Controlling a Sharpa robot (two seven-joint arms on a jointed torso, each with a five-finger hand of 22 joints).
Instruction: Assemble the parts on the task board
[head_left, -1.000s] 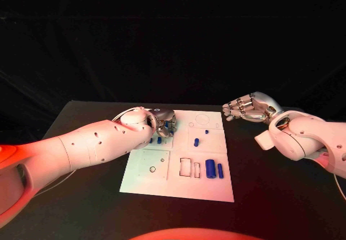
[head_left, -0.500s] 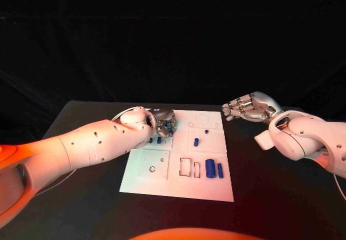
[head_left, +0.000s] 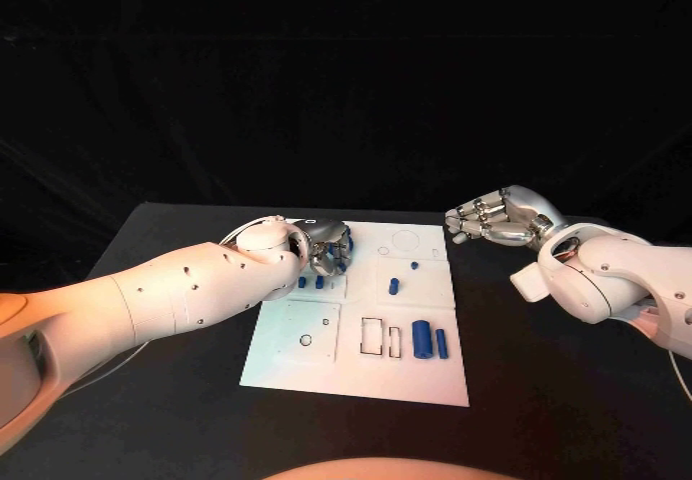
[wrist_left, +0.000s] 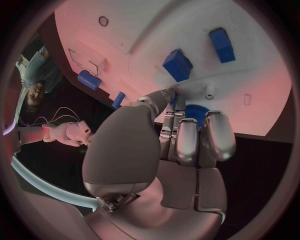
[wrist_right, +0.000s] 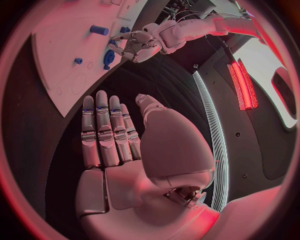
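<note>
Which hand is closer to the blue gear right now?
Left. The left hand has its fingers around the blue gear on the task board; the right hand hovers off the board's far right corner.

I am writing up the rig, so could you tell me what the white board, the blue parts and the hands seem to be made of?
Board: probably matt white plastic; flat, dull, with fine outlines.
Blue parts: likely plastic; solid, even colour, no glint.
Left hand and right hand: silver shells with soft highlights, either metal or metallic-coated plastic.
</note>
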